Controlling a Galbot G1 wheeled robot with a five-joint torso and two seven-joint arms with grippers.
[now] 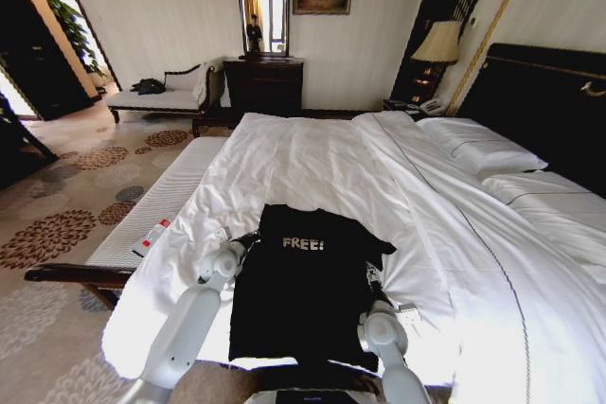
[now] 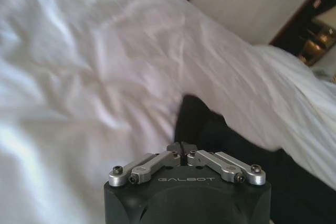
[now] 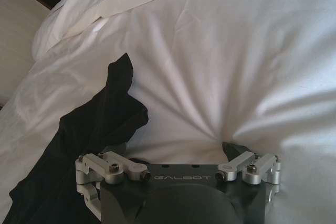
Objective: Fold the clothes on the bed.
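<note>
— Where is our T-shirt [image 1: 303, 300]?

— It lies flat on the bed [image 1: 454, 234], near the foot end, with the white letters [image 1: 303, 244] facing up. None of it hangs over the edge.

— What are our grippers doing?

— Our left gripper [image 1: 248, 239] is at the shirt's left shoulder. Its fingers are pressed together at the edge of the black cloth. We cannot tell if any cloth is caught between them. Our right gripper [image 1: 371, 277] is on the right side by the sleeve, with its fingers spread wide and nothing in them.

— How do we do this fold well?

— We think each side should grab only the black cloth, right at the edge. The white cover is soft and puffy, so it could get pinched too. We should lift both sides together and go slowly.

— What does the shirt feel like?

— It looks thin and floppy. It sags and wrinkles easily. The sleeve sticks out in a crumpled point on the smooth white cover.
</note>
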